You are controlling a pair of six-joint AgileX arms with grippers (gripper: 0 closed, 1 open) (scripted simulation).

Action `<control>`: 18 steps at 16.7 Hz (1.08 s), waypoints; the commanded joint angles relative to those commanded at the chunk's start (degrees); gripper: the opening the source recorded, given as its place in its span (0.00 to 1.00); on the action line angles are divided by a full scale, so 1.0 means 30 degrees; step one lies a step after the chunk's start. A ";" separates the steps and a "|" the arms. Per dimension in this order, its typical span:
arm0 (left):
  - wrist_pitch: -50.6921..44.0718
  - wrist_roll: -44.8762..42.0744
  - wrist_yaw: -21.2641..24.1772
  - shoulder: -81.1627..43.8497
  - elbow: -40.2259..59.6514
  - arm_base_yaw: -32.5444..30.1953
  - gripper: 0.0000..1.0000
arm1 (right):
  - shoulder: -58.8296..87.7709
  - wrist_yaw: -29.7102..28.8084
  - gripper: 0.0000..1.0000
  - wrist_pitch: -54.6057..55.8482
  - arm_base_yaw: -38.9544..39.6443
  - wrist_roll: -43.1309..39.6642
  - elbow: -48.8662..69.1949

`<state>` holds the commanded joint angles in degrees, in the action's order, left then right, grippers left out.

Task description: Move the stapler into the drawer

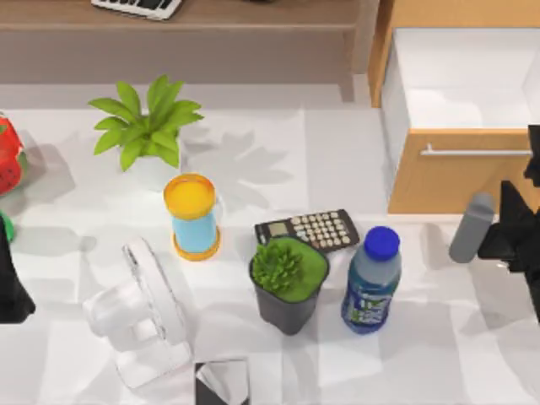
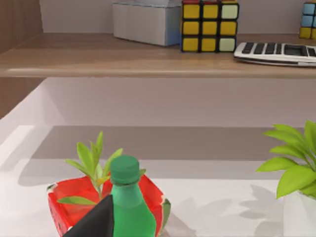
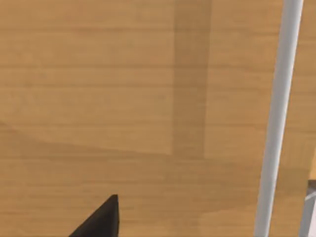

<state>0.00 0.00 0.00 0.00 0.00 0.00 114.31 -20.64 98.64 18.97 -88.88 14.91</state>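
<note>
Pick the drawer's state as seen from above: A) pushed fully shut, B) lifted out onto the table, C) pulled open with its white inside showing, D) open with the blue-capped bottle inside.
C: the drawer stands pulled out, its white inside showing behind the front panel.

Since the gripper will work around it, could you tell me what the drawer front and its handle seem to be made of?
The drawer front looks like light orange-brown wood with a matte finish: the right wrist view shows fine horizontal grain lines. Its handle looks like metal, a thin silver bar with a smooth, slightly glossy sheen, though painted plastic cannot be excluded. The inside looks plain white and smooth.
</note>
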 joint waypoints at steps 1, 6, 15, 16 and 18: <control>0.0000 0.0000 0.0000 0.0000 0.0000 0.0000 1.00 | -0.0035 -0.0133 1.00 0.0265 0.0135 0.0000 -0.0311; 0.0000 0.0000 0.0000 0.0000 0.0000 0.0000 1.00 | -0.0128 -0.0513 1.00 0.0987 0.0481 0.0017 -0.1148; 0.0000 0.0000 0.0000 0.0000 0.0000 0.0000 1.00 | -0.2759 0.1165 1.00 -0.2502 0.1099 0.0371 -0.1160; 0.0000 0.0000 0.0000 0.0000 0.0000 0.0000 1.00 | -0.3635 0.1576 1.00 -0.3439 0.1259 0.0461 -0.1194; 0.0000 0.0000 0.0000 0.0000 0.0000 0.0000 1.00 | -0.5393 0.2476 1.00 -0.5612 0.1592 0.0662 -0.1265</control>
<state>0.00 0.00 0.00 0.00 0.00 0.00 98.13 -13.22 81.81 23.74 -86.89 11.11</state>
